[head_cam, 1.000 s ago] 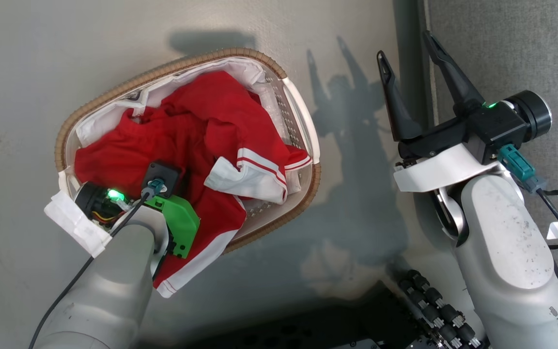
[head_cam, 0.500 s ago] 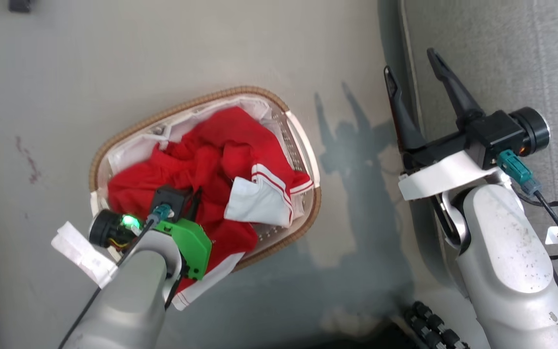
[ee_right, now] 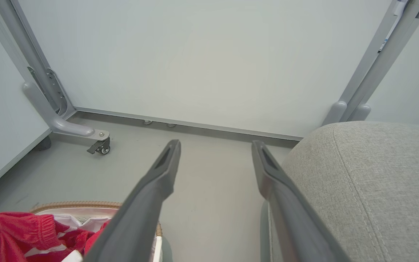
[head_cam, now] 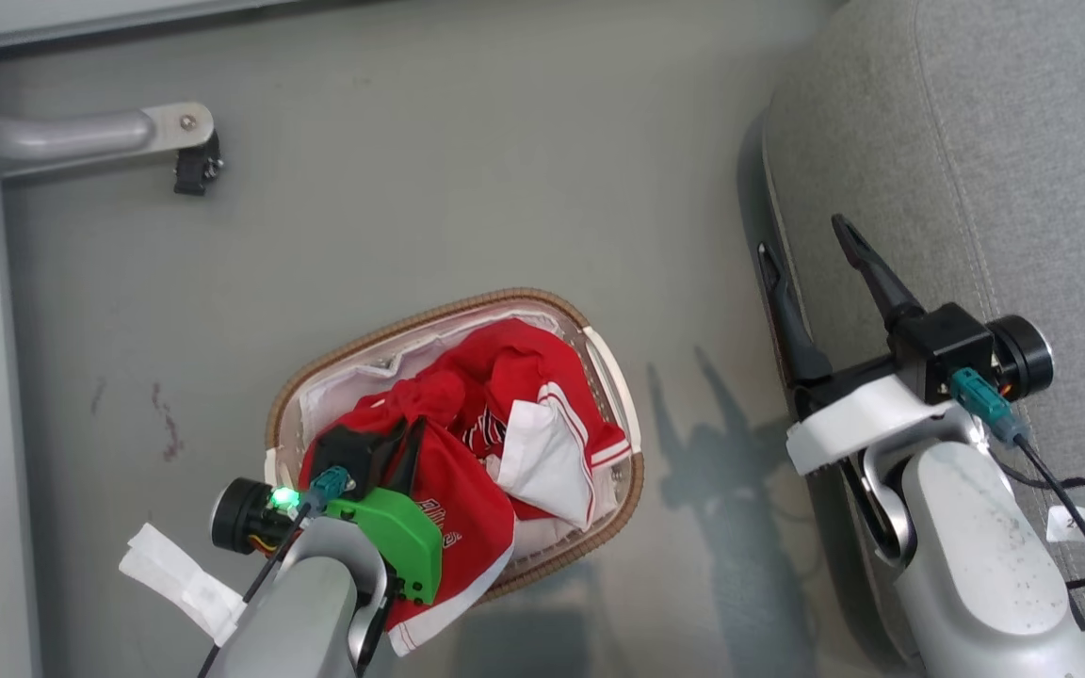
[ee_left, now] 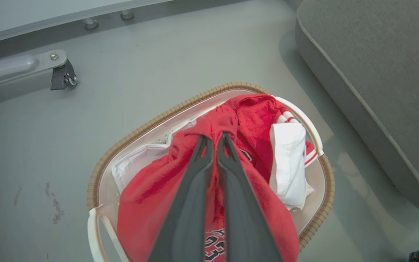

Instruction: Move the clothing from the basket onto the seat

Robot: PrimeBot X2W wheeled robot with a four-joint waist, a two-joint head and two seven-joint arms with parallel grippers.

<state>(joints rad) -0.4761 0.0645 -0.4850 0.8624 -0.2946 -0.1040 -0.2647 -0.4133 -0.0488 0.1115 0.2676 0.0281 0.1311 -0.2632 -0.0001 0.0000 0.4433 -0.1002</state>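
My left claw point(ee_left: 215, 137) pinches clothing point(ee_left: 256, 116) by thin fold (right claw point(ee_right: 215, 143) wide, idle); fold may slip, or tangled pile drag basket point(ee_left: 136, 131).

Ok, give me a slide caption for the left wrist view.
Left end effector shut on red clothing bunched in the basket, grey seat at frame right.

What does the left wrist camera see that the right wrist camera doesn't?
Left wrist view: the left gripper shut on the clothing, a white panel on the clothing, and most of the basket.
Right wrist view: the open right gripper and a pale wall.
Both: the basket, the clothing, the grey seat, the floor and a caster.
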